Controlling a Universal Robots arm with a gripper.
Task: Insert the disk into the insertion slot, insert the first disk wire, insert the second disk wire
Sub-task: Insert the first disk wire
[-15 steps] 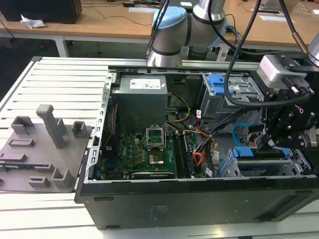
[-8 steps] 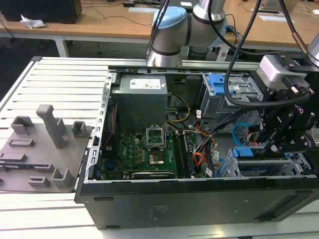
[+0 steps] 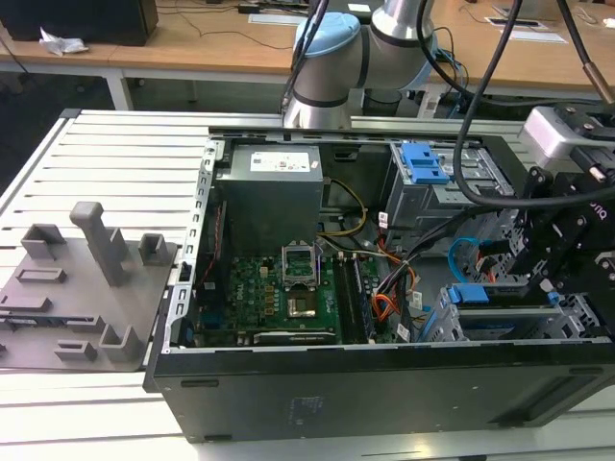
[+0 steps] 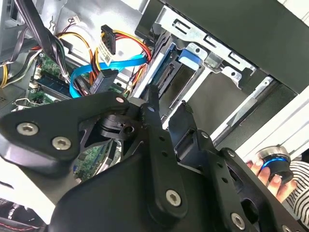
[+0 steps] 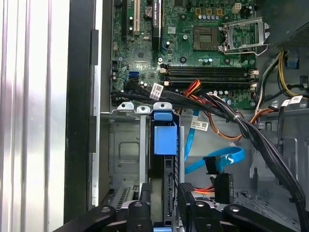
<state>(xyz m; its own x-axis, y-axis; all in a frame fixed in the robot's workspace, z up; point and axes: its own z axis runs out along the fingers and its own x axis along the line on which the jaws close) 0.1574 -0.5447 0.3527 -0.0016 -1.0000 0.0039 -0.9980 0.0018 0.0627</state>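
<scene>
The disk (image 5: 165, 145) is standing on edge inside the insertion slot (image 5: 124, 154), its blue caddy showing. In the exterior view it is sitting at the four o'clock corner of the computer case (image 3: 336, 384). The gripper (image 5: 164, 198) is hovering right at the disk's end; whether it is clamping the disk or has let go, I cannot tell. The second disk wire (image 3: 461, 252) is looping at the disk's twelve o'clock, its connector apart from the disk.

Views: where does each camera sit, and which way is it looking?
Exterior view: off the arm, looking down into the open case; the arm shows.
First wrist view: on the wrist, looking along the claw at the disk in the slot.
Second wrist view: on the wrist, looking past the claw's black links at the disk; a hand shows.
Shared: both wrist views show claw, disk and blue wire.
</scene>
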